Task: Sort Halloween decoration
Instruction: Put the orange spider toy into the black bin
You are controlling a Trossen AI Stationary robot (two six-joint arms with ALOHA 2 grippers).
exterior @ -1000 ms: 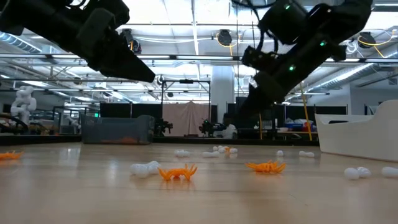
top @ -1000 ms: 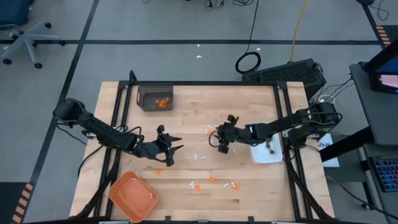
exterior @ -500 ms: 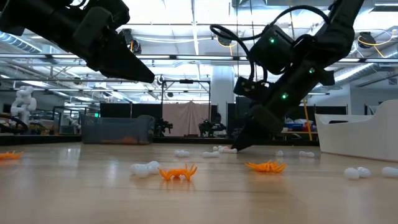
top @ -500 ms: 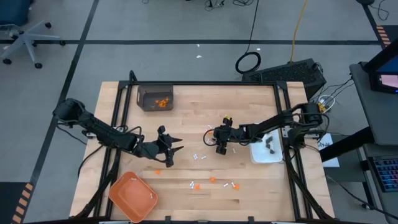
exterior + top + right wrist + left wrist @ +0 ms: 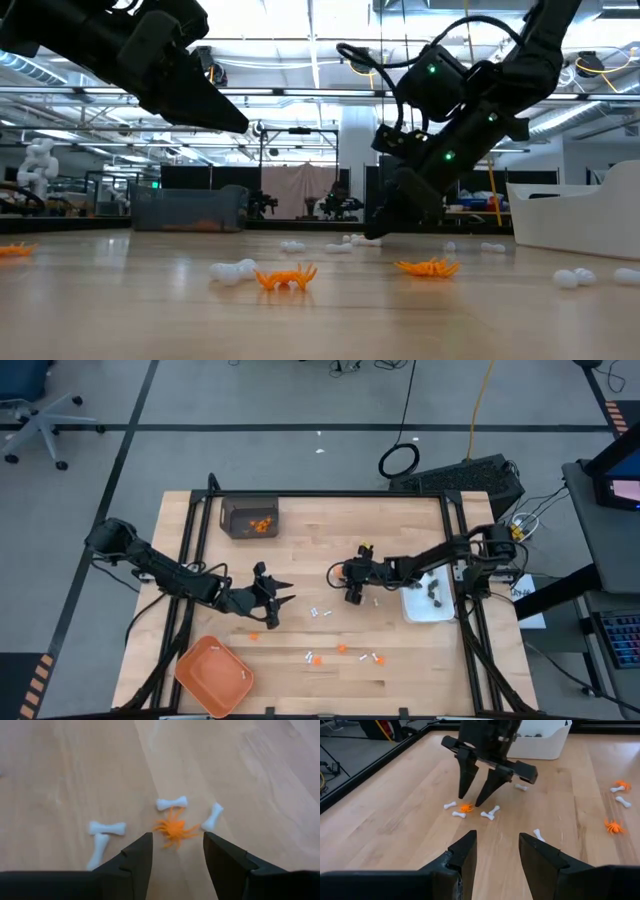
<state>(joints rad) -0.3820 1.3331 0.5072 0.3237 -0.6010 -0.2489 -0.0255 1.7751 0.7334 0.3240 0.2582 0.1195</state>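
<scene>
The Halloween pieces lie loose on the wooden table. An orange spider [image 5: 175, 830] lies among small white bones [image 5: 171, 802] near the table's middle, and more orange and white pieces [image 5: 342, 649] lie nearer the front edge. My right gripper [image 5: 175, 856] is open and points down just above the spider and touches nothing; the left wrist view shows it too [image 5: 476, 800]. My left gripper [image 5: 280, 598] is open and empty, hovering left of the middle. Dark bits [image 5: 436, 596] lie in the white dish.
A white rectangular dish [image 5: 418, 610] stands at the right edge. A dark bin [image 5: 249, 517] holding orange bits stands at the far left. An orange tray [image 5: 213, 675] lies at the near left corner. Bare wood lies between the two grippers.
My right gripper has come down toward the table and gone a little toward its left edge, and now stands low over the orange spider and the white bones. Its fingers stay apart. The pieces have not moved.
</scene>
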